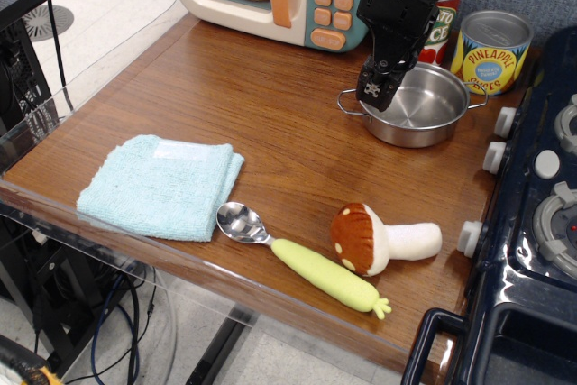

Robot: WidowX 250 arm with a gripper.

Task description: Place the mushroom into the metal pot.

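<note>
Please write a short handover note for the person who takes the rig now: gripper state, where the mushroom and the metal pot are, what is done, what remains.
Gripper: empty, hanging over the near-left rim of the metal pot; open or shut cannot be told from this view.
Mushroom: lying on its side at the front of the table, next to the spoon, far from the gripper.
Metal pot: empty, at the back right, in front of the cans.
Done: nothing yet.
Left: reach the mushroom, grasp it, carry it to the pot, release.
</note>
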